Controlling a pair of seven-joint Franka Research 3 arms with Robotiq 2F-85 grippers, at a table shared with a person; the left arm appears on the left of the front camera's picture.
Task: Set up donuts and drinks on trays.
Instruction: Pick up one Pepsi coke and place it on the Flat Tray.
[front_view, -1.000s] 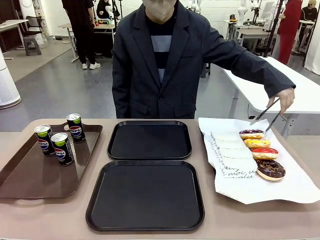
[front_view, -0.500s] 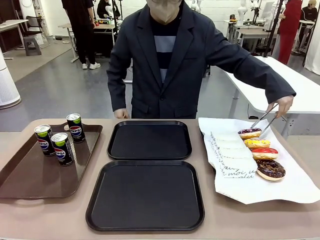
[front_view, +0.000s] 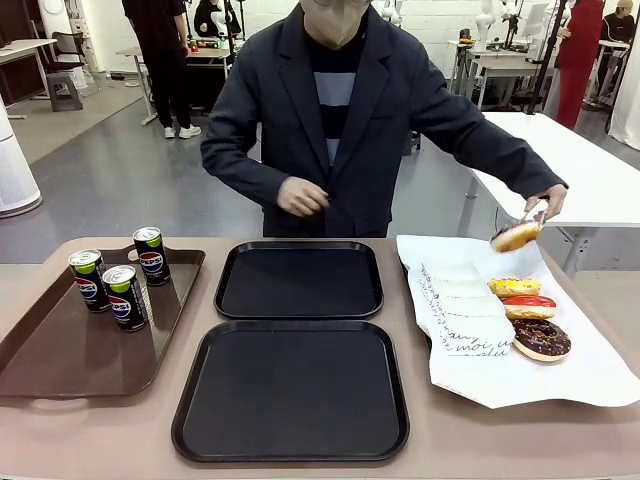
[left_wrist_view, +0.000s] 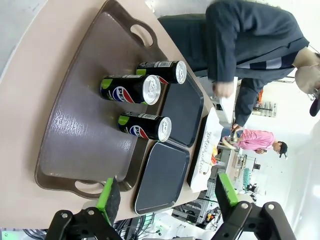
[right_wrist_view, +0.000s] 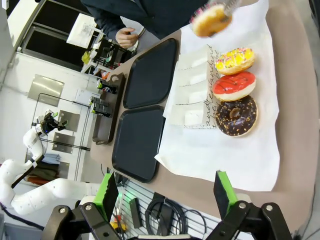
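Person's hand (front_view: 548, 203) with tongs (front_view: 530, 214) has lifted the top donut (front_view: 515, 237) clear of the white paper (front_view: 520, 375); three donuts (front_view: 530, 307) remain there. Left gripper (left_wrist_view: 166, 187) and right gripper (right_wrist_view: 164, 186) both gape wide, empty.

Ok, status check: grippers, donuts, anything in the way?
Left gripper open, right gripper open, nothing held. One donut in person's tongs above the paper; cans on brown tray. Person's hand over the donut side.

Raised donut (right_wrist_view: 211, 20) — blurred outline
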